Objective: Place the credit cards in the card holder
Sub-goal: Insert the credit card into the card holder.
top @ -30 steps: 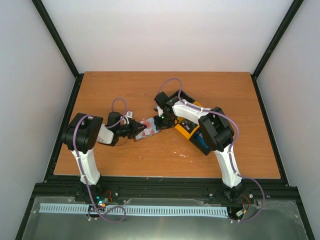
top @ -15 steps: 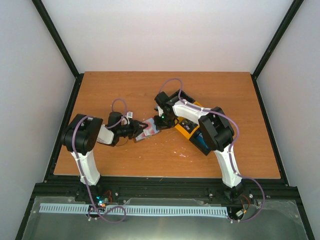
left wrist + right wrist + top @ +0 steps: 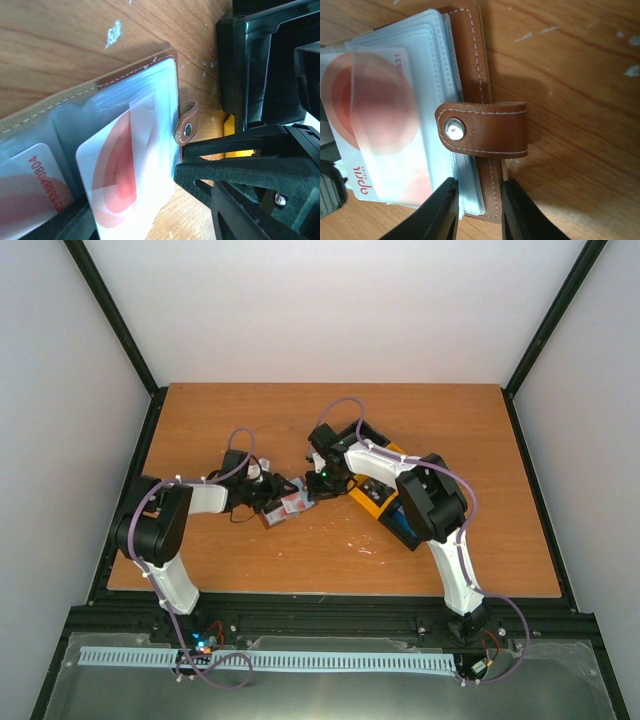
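Right claw [image 3: 479, 186] on card holder [image 3: 470, 60] edge

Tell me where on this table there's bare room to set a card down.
The table is bare along its far edge, right of the bins, and at the front between the arm bases. Crowded mid-table: left hand and right hand meet at the holder, bins alongside.

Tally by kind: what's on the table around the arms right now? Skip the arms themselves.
card holder: 1
red-and-white cards at it, left wrist view: 2
black bins: 2
yellow bin: 1
Total: 6
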You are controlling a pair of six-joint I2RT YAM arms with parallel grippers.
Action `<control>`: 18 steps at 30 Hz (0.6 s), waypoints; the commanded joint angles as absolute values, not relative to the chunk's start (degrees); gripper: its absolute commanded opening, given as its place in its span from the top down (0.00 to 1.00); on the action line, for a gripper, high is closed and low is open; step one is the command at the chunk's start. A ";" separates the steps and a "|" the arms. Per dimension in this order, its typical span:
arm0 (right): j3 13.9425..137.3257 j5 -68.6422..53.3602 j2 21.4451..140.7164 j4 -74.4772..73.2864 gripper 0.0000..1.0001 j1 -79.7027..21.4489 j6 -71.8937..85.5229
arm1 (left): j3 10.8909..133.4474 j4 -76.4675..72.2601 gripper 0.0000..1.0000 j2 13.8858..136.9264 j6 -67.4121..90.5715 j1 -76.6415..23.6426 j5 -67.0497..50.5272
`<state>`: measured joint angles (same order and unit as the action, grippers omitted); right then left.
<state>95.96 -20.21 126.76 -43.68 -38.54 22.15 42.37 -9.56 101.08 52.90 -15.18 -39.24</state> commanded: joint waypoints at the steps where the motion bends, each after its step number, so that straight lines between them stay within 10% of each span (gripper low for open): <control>1: 95.23 -22.41 129.01 -43.03 0.72 -39.11 21.98 | 43.75 5.80 0.42 100.44 48.79 -14.96 -34.80; 18: 93.71 -26.35 130.02 -40.91 0.72 -38.98 23.07 | 39.71 7.91 0.36 94.20 49.52 -11.16 -38.50</control>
<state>95.50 -26.26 127.55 -40.38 -38.61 22.39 40.97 1.74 95.81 50.41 -11.55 -41.25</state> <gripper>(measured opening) 0.278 0.621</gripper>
